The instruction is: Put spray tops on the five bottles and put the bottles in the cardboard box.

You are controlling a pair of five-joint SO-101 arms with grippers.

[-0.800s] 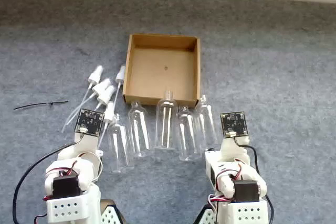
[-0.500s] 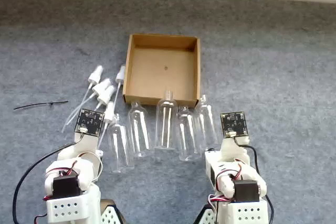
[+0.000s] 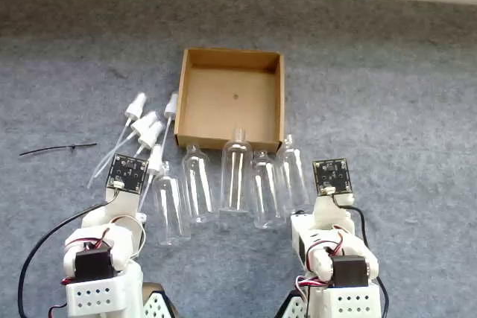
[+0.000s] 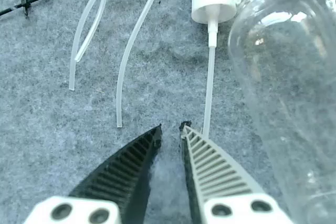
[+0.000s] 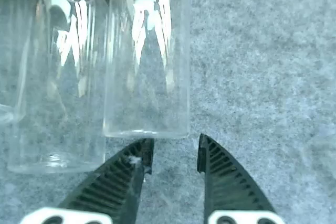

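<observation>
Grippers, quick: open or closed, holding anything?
Left gripper: barely open, holding nothing.
Right gripper: open, holding nothing.

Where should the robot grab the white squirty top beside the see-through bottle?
Probably the fat round head of the white plastic spray top, pinched from above across its sides. Its thin tube looks too bendy, and the clear plastic bottle crowds one side.

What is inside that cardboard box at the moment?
Inside the cardboard box only its bare brown floor shows, with a small dark spot at the middle. The five bottles lie outside, along its near wall. That wall hides a thin strip of floor behind it.
</observation>
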